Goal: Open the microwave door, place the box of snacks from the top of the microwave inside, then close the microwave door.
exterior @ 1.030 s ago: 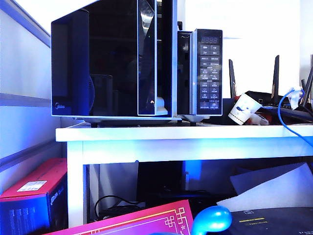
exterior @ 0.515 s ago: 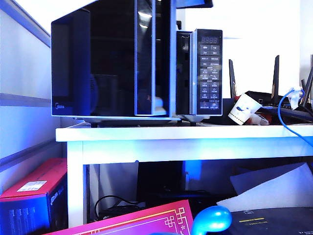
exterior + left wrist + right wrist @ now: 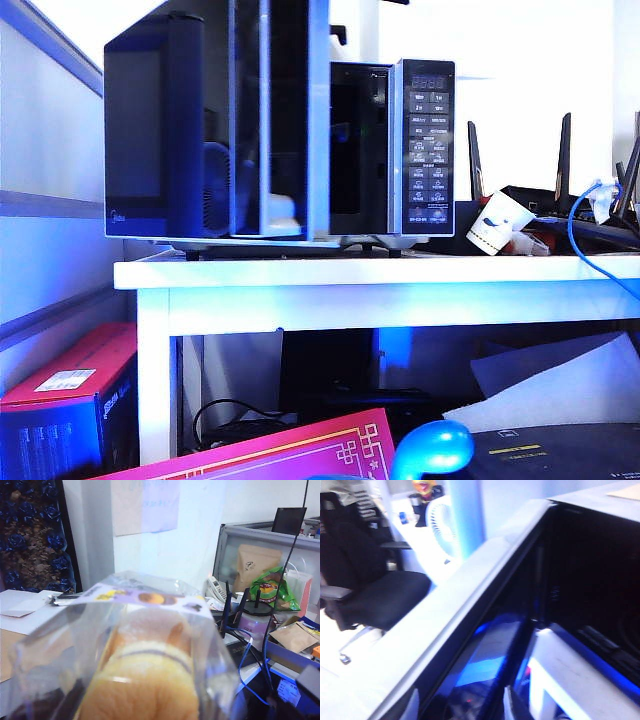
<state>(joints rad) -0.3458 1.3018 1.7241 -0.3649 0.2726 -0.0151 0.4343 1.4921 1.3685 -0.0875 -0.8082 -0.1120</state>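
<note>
The microwave stands on the white table. Its black glass door is swung partly out, and the dark cavity shows beside the button panel. In the right wrist view the door's pale top edge runs between the fingers of my right gripper, which is part open. The picture there is blurred. The box of snacks, clear plastic over a yellow cake, fills the left wrist view and hides my left gripper's jaws, which seem shut on it. Both grippers are out of the exterior view.
A white paper cup, black router antennas and a blue cable sit right of the microwave. A red box lies under the table. An office chair and a fan stand beyond the door.
The door has swung further open: its free edge moved left in the exterior view and uncovered the cavity. The box of snacks cannot be compared.
</note>
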